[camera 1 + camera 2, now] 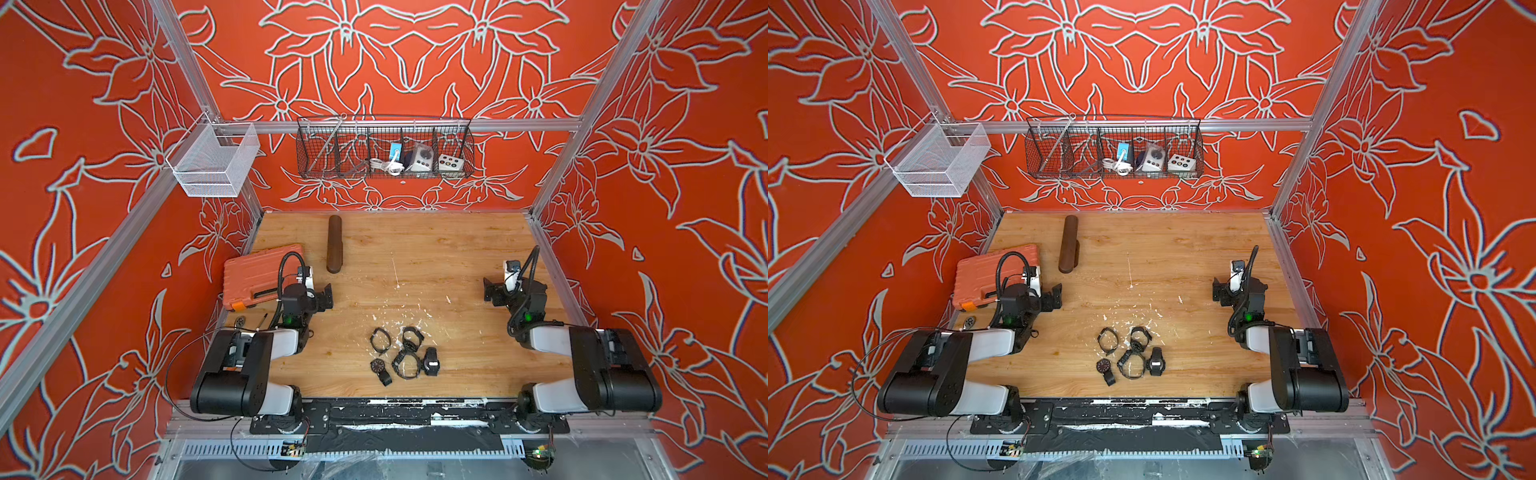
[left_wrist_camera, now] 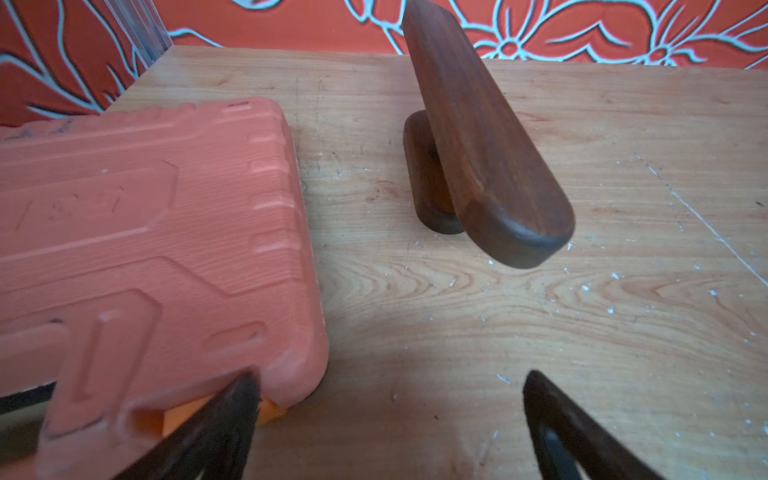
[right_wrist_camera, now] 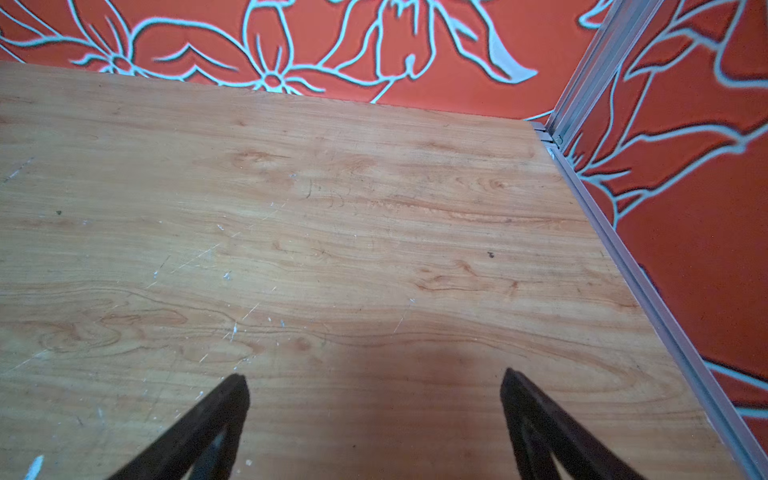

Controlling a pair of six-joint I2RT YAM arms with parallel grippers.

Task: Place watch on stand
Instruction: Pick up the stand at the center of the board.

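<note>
Several black watches (image 1: 431, 362) (image 1: 1155, 362) lie in a loose cluster near the table's front middle, between the two arms. The stand (image 1: 334, 243) (image 1: 1068, 245), a long brown wooden bar on a small dark base (image 2: 428, 183), is at the back left; the left wrist view shows its bar (image 2: 478, 137) bare. My left gripper (image 1: 327, 296) (image 1: 1057, 296) (image 2: 390, 382) hovers open beside the orange case, short of the stand. Open too, my right gripper (image 1: 489, 292) (image 1: 1219, 291) (image 3: 374, 380) hangs over bare wood at the right side. Neither holds anything.
An orange tool case (image 1: 257, 274) (image 2: 145, 249) lies at the left edge, close to the stand. A small round part (image 1: 240, 322) and a pen-like tool (image 1: 262, 320) lie in front of it. A black wire basket (image 1: 384, 149) and a white mesh basket (image 1: 214, 160) hang on the frame. An aluminium rail (image 3: 648, 282) borders the table's right edge.
</note>
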